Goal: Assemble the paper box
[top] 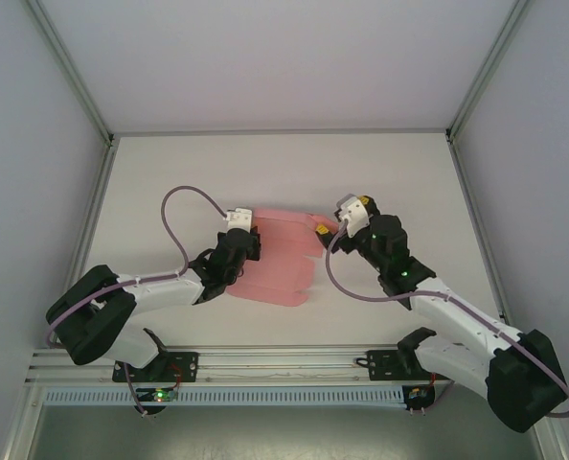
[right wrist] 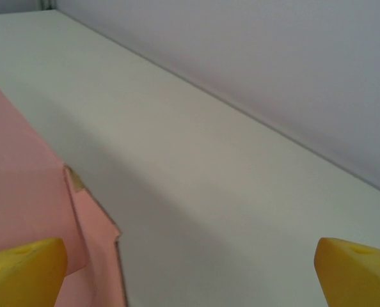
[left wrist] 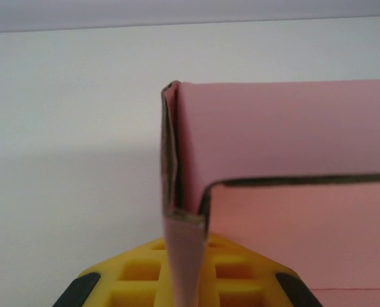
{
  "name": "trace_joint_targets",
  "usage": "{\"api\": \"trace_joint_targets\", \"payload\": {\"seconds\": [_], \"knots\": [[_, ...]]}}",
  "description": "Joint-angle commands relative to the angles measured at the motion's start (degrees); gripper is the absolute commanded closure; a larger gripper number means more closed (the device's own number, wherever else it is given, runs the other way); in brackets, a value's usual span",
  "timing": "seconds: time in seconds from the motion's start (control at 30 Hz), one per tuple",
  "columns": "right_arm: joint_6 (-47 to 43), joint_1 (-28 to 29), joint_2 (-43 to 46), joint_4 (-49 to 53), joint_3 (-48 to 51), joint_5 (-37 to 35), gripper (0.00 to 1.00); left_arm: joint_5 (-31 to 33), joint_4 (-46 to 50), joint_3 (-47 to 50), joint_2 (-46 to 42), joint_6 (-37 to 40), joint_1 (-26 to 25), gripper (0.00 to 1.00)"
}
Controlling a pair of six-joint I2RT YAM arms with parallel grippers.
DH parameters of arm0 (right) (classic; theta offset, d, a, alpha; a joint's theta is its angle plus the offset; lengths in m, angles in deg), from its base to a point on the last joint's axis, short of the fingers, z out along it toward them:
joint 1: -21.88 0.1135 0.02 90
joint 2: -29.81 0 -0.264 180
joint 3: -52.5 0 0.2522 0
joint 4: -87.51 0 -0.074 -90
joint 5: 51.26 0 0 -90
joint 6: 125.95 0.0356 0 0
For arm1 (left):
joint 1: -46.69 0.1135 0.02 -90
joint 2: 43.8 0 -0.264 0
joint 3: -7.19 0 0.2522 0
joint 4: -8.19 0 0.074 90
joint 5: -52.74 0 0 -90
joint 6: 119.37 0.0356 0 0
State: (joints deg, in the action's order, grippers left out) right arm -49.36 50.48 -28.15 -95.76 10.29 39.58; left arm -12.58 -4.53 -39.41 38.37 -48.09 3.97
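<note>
The paper box is a pink card sheet, partly folded, lying mid-table between the two arms. My left gripper sits at its left edge. In the left wrist view the yellow fingers are shut on a folded-up flap of the paper box, whose side wall stands upright ahead of them. My right gripper is at the sheet's right edge. Its yellow fingertips stand wide open, with a corner of the pink card by the left one and bare table between them.
The white table is walled in by pale panels on the left, back and right. An aluminium rail carrying both arm bases runs along the near edge. Purple cables loop above each arm.
</note>
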Motion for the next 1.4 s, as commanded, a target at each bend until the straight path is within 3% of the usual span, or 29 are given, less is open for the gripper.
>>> {"api": "trace_joint_targets", "payload": {"seconds": [0.0, 0.63, 0.8, 0.97, 1.2, 1.37], "knots": [[1.9, -0.5, -1.8, -2.0, -2.3, 5.2, 0.02, -2.3, -2.1, -1.6, 0.9, -0.4, -0.1, 1.00], [9.1, -0.3, -10.7, -17.4, -0.5, 12.8, 0.02, -10.4, -8.0, -1.7, 1.4, -2.9, -0.2, 1.00], [16.4, 0.7, -12.2, -31.4, 3.0, 9.0, 0.02, -13.3, -9.2, -2.6, 2.1, -4.1, -0.1, 1.00], [19.9, 3.9, -14.8, -35.2, 1.9, 2.6, 0.02, -16.3, -11.5, -2.4, 3.0, -5.0, -0.2, 1.00], [20.0, 6.6, -14.1, -37.5, 2.5, -3.1, 0.02, -15.5, -10.9, -2.6, 3.0, -6.5, -0.2, 1.00], [19.9, 6.7, -7.2, -30.1, 4.5, -4.9, 0.02, -11.4, -9.9, -2.6, 2.7, -8.2, -0.1, 1.00]]}}
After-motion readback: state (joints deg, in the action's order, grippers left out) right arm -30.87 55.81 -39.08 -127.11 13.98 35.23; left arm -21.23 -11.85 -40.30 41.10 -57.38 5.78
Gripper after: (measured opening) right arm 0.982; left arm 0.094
